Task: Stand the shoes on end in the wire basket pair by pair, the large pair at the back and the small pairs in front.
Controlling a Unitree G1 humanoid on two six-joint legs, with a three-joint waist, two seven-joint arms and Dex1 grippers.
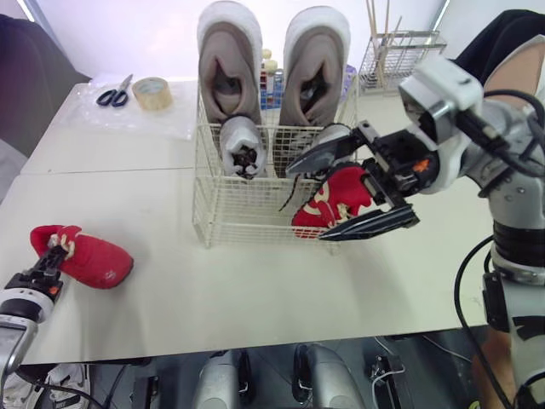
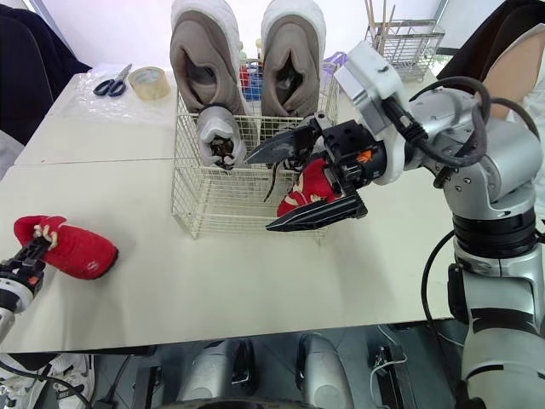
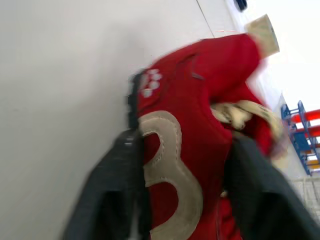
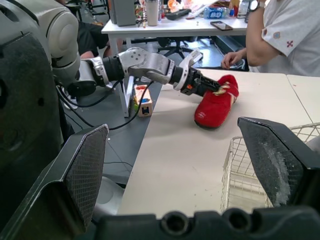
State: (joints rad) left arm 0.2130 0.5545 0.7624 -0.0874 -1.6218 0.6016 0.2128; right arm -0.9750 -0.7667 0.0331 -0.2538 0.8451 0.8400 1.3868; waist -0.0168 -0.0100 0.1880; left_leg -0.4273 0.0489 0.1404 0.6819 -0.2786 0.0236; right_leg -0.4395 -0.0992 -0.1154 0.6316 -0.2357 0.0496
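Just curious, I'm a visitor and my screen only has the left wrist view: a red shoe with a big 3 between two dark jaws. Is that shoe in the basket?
Observer: No. The red shoe lies on the table, well left of the wire basket.
Operator: Where's its partner?
Observer: The second red shoe looks to be in the basket's front right corner, with the right jaws open beside it.
Operator: Anything else in there?
Observer: Two large grey shoes stand on end at the back; one small grey shoe stands in front of the left one.
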